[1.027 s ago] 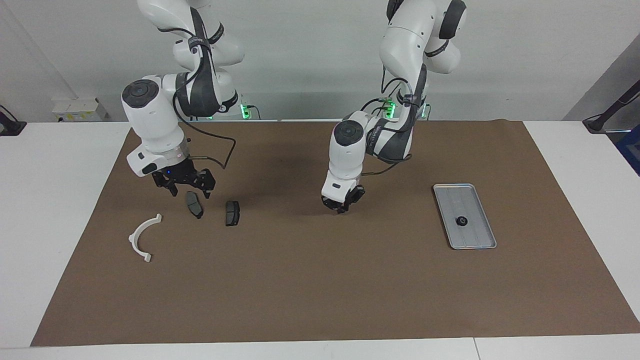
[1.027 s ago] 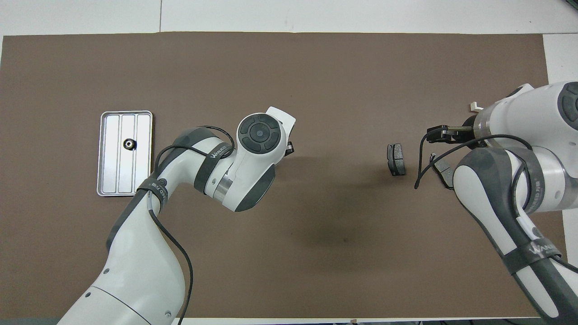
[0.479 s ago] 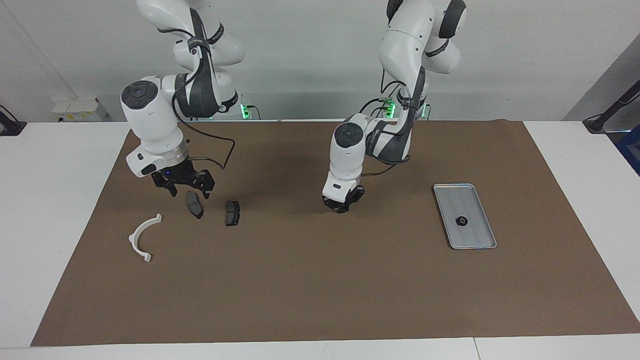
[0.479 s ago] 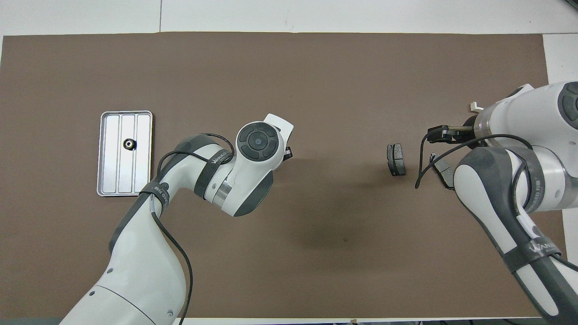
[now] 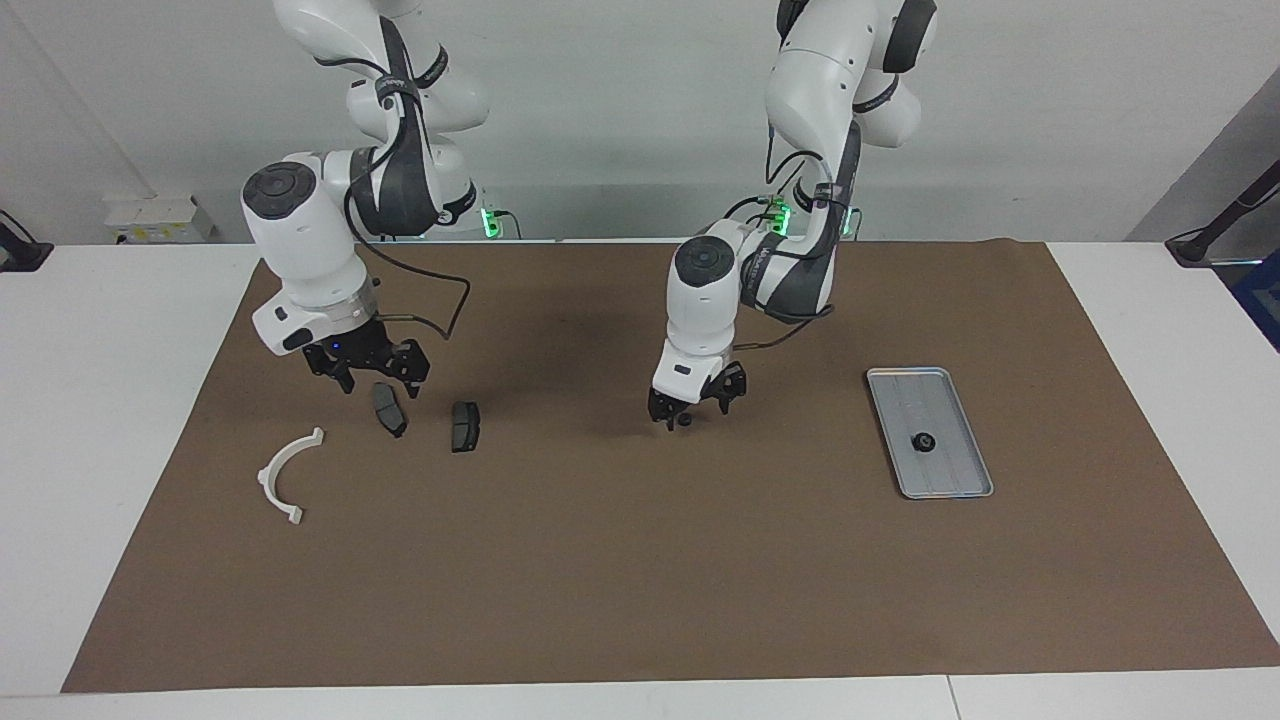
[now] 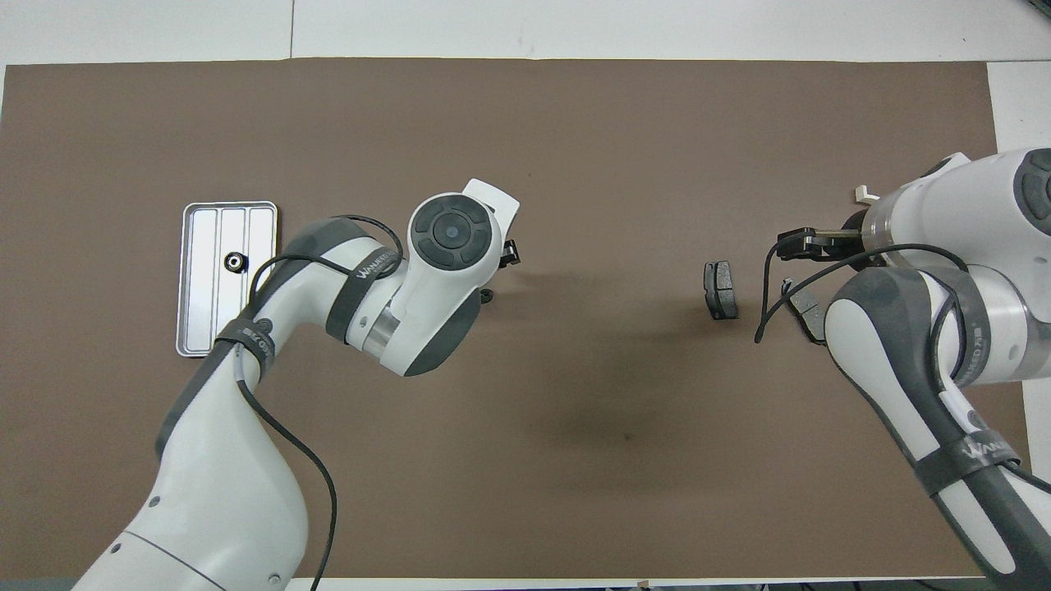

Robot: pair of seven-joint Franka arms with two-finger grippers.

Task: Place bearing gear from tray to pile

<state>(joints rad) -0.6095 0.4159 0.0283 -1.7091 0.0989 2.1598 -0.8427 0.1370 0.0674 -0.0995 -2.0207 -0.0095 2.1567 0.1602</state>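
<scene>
The bearing gear (image 5: pixel 921 441), small, dark and round, lies in the silver-grey tray (image 5: pixel 950 400) toward the left arm's end of the table; it also shows in the overhead view (image 6: pixel 235 262) in the tray (image 6: pixel 259 287). My left gripper (image 5: pixel 700 408) hangs open and empty low over a small dark round part on the mat, between tray and pile. The pile is a white semicircular bracket (image 5: pixel 287 472) and two dark brake pads (image 5: pixel 388 409) (image 5: pixel 464 426). My right gripper (image 5: pixel 368 378) is open and empty just over the pad nearer the bracket.
The brown mat (image 5: pixel 640 560) covers most of the white table. In the overhead view my right arm hides most of the bracket and part of one pad (image 6: pixel 805 310); the other pad (image 6: pixel 721 290) is in full view.
My left gripper has shifted a little toward the tray and its fingers have spread apart. The right arm has stayed nearly still over the pile.
</scene>
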